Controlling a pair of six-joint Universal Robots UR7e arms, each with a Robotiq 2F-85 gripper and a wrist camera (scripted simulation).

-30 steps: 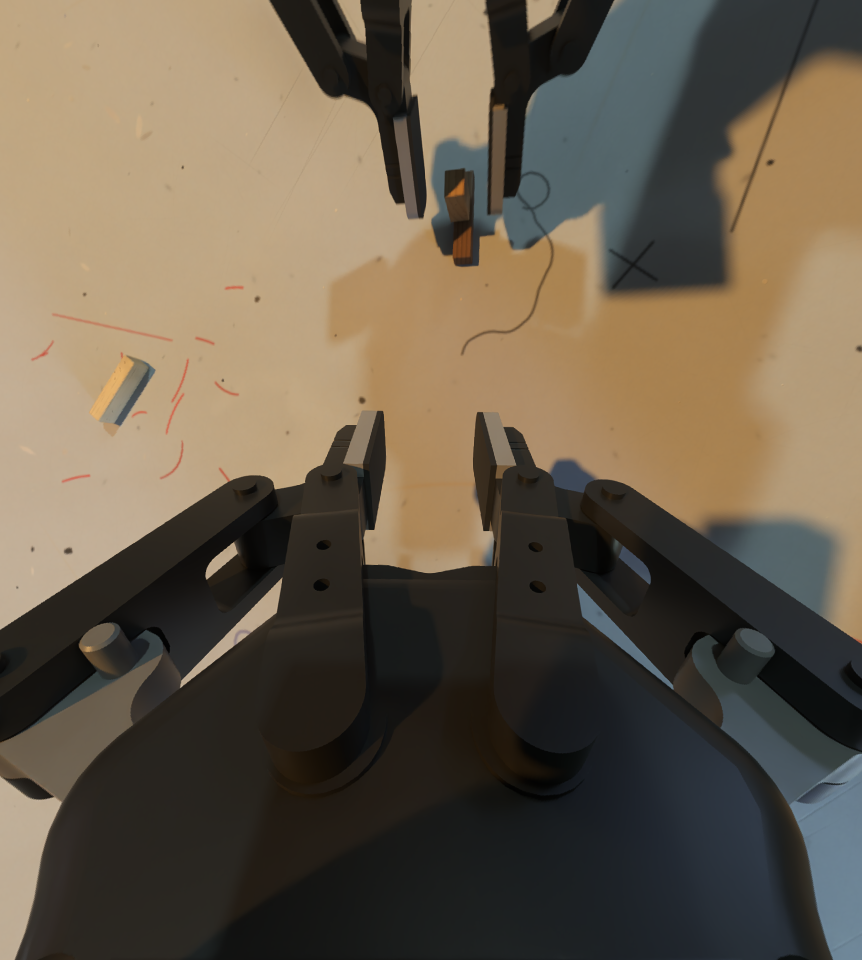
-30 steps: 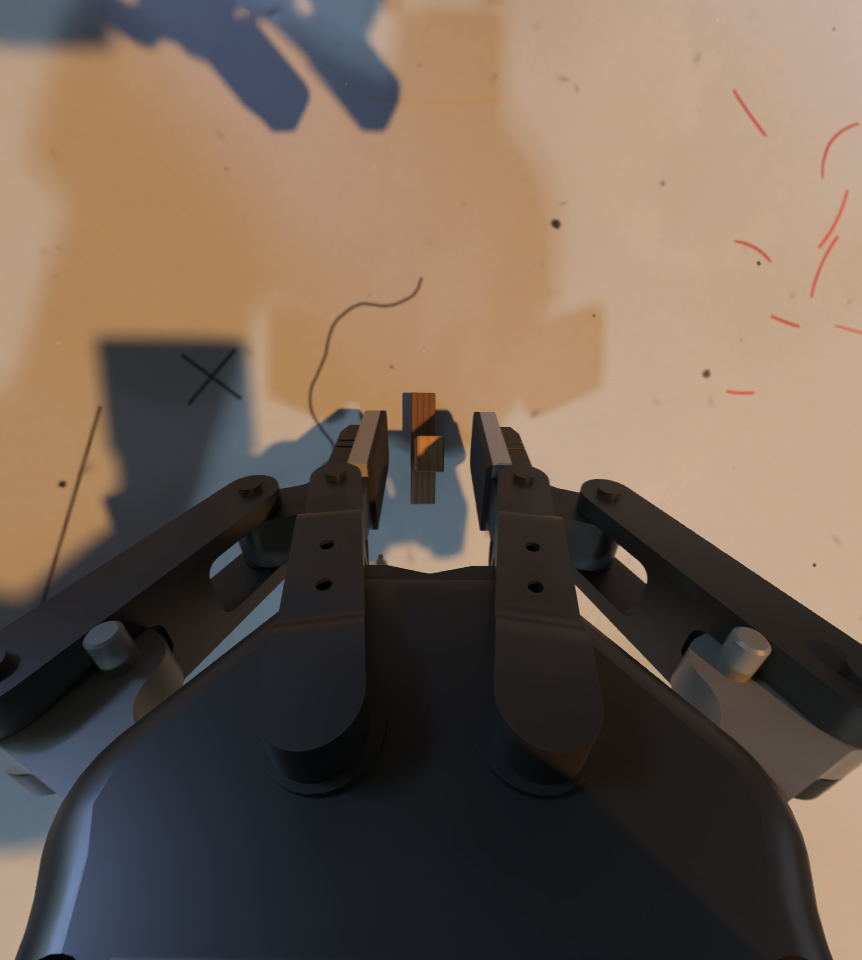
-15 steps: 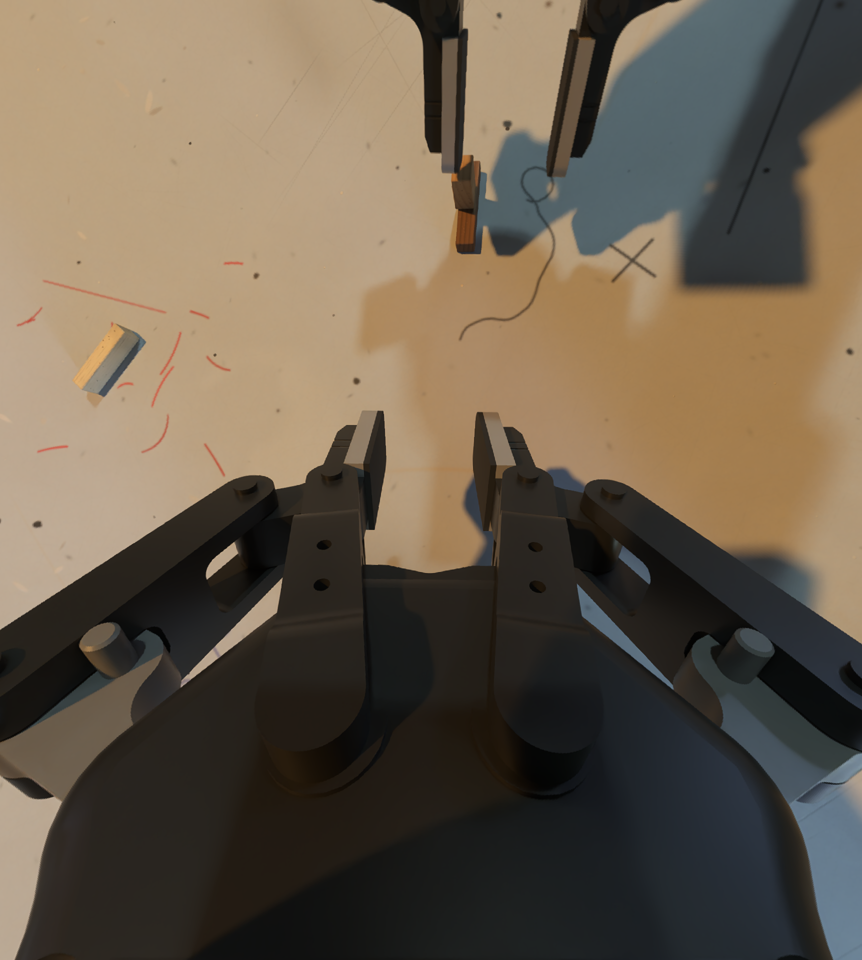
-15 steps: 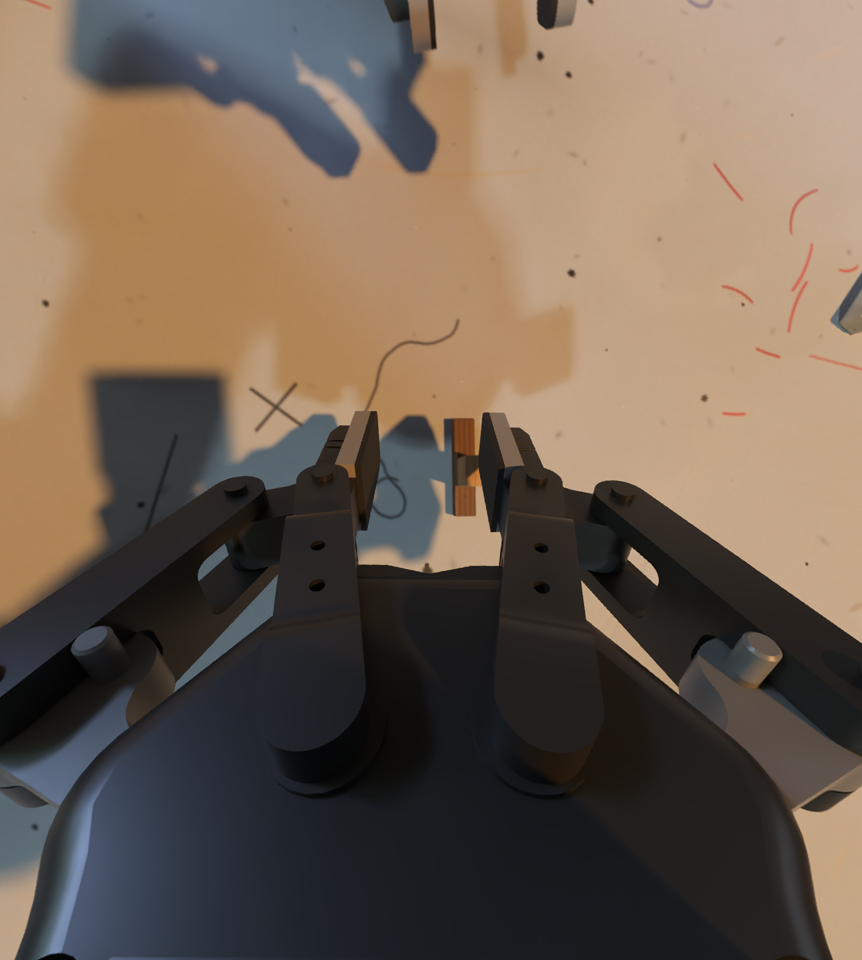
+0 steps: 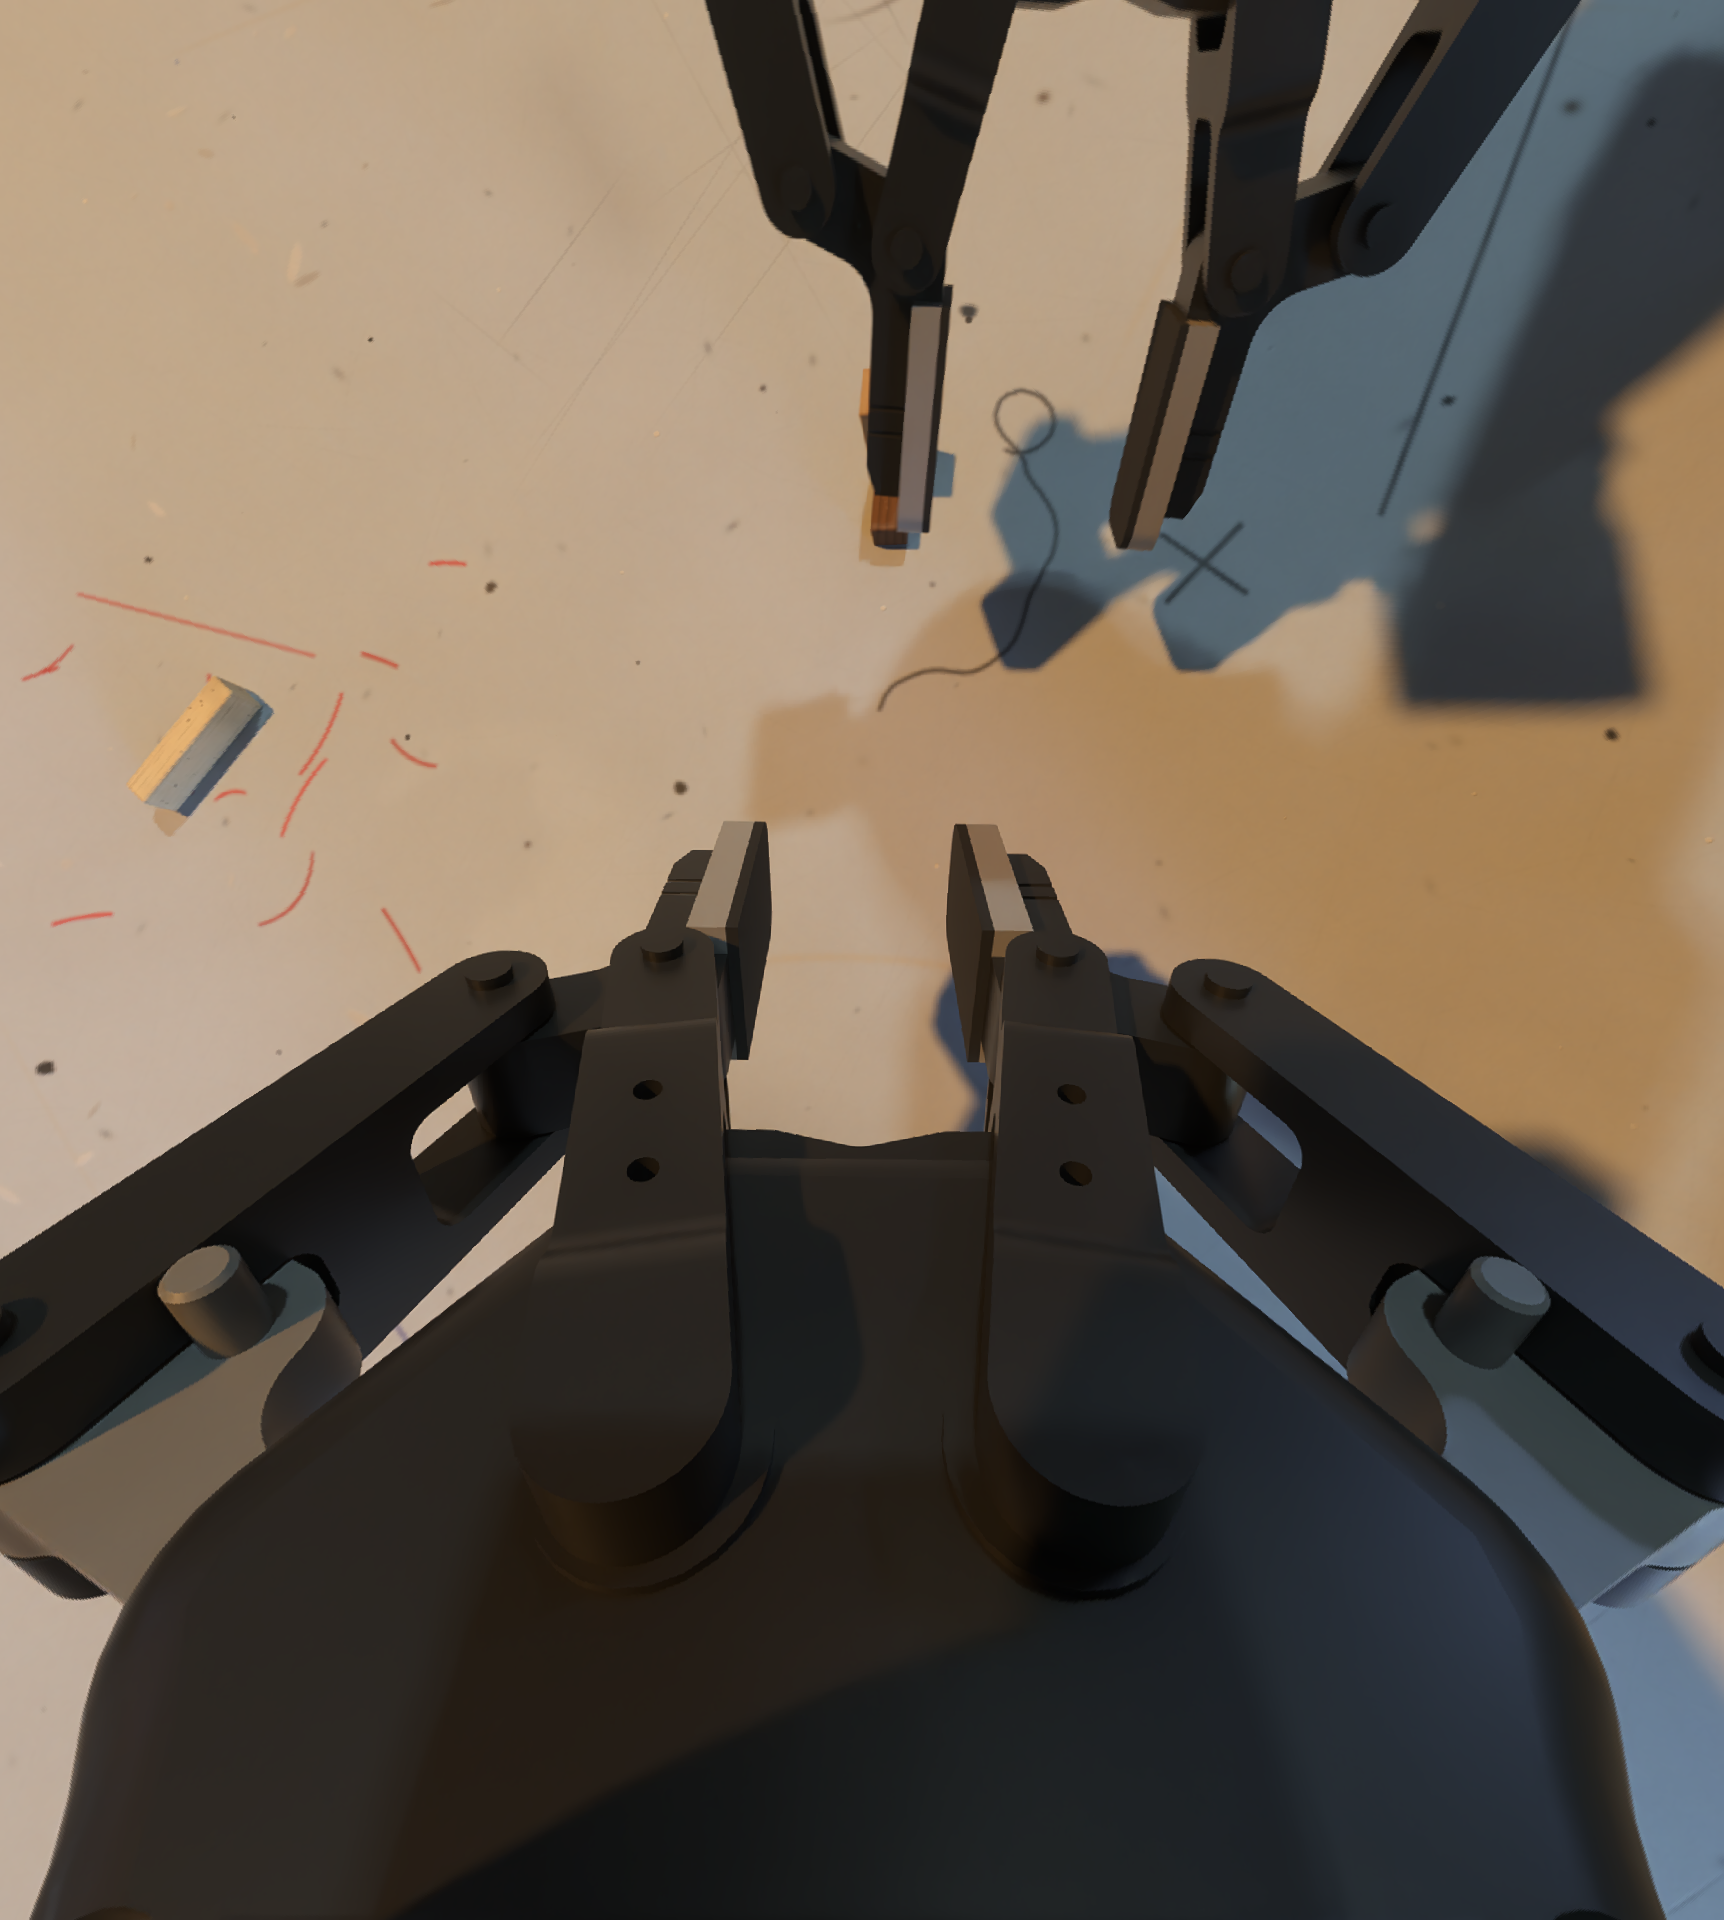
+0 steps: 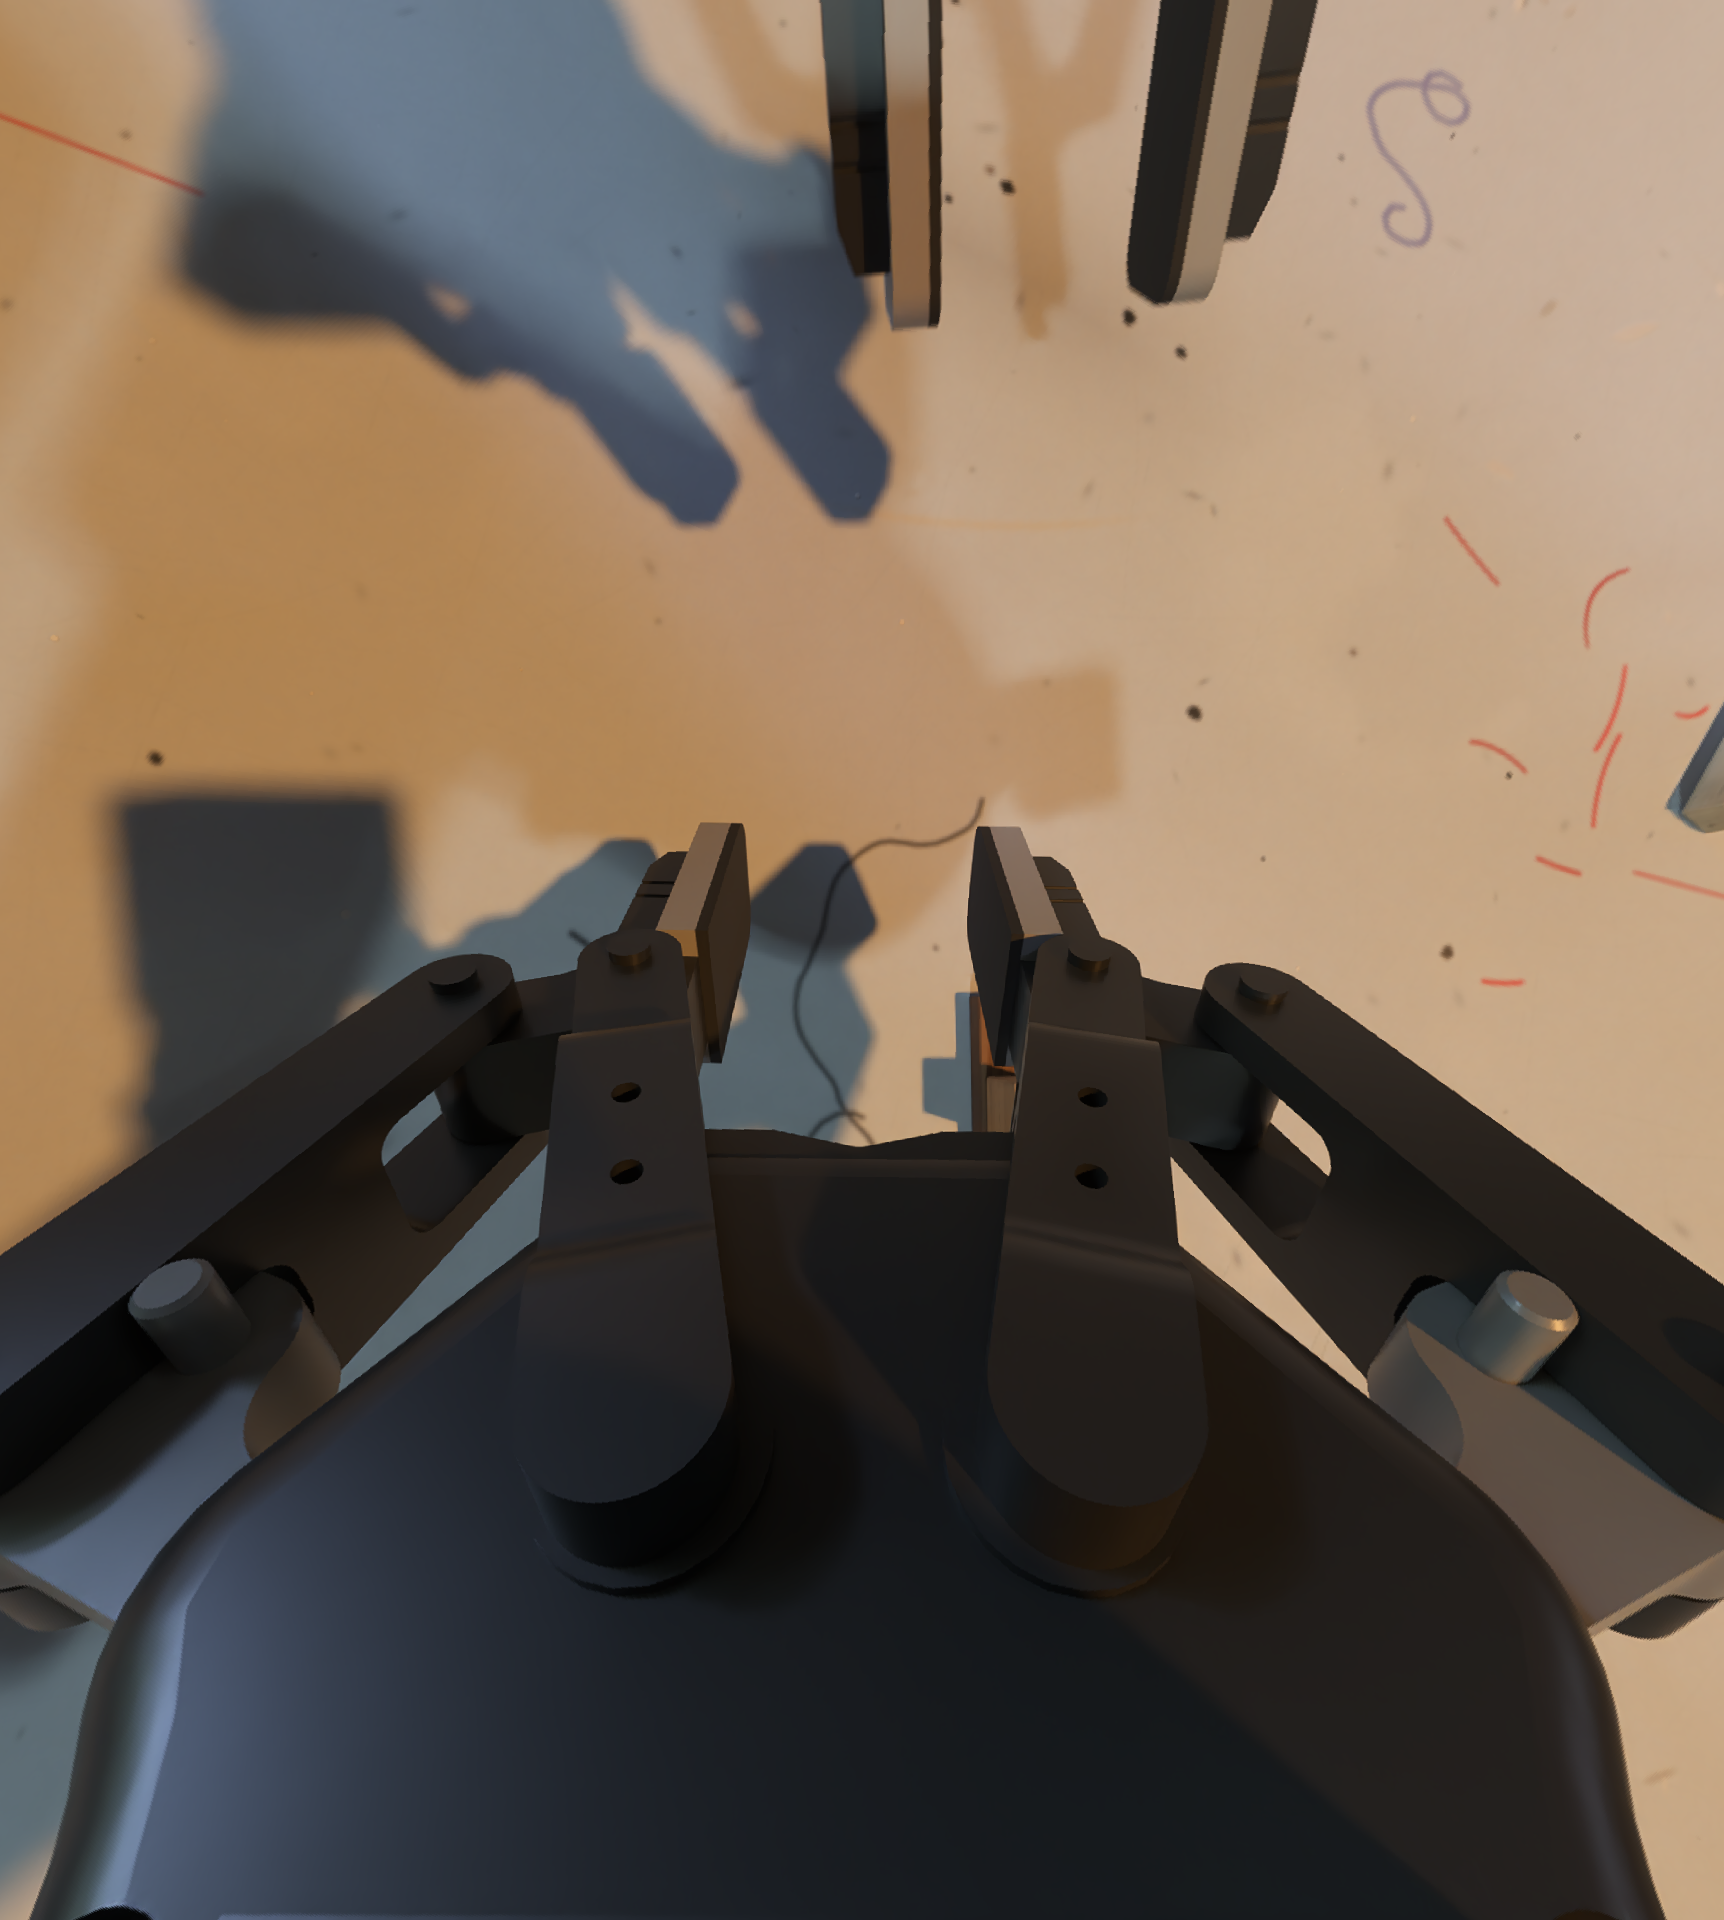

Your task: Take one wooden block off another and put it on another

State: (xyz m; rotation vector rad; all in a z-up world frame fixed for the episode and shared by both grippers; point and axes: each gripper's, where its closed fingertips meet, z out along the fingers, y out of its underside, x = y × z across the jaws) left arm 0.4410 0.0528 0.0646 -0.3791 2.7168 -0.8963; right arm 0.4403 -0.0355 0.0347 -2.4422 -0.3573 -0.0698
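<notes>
Left gripper (image 5: 858, 883): fingers spread, empty, low in the frame's middle. Right gripper (image 5: 1019, 520): fingers apart, nothing between them, at upper centre. Stacked dark wooden blocks (image 5: 884, 514) just outside its one finger, mostly hidden. Pale block (image 5: 196, 744) lying at the left, among red marks (image 5: 318, 727) on the table (image 5: 422, 312).

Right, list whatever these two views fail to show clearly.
- Left wrist view: the stacked blocks sit mostly behind a finger of the right gripper; contact cannot be told.
- Right wrist view: only a sliver of them shows behind that gripper's finger.
- Right wrist view: the left gripper is cut off by the top edge; only fingertips show.
</notes>
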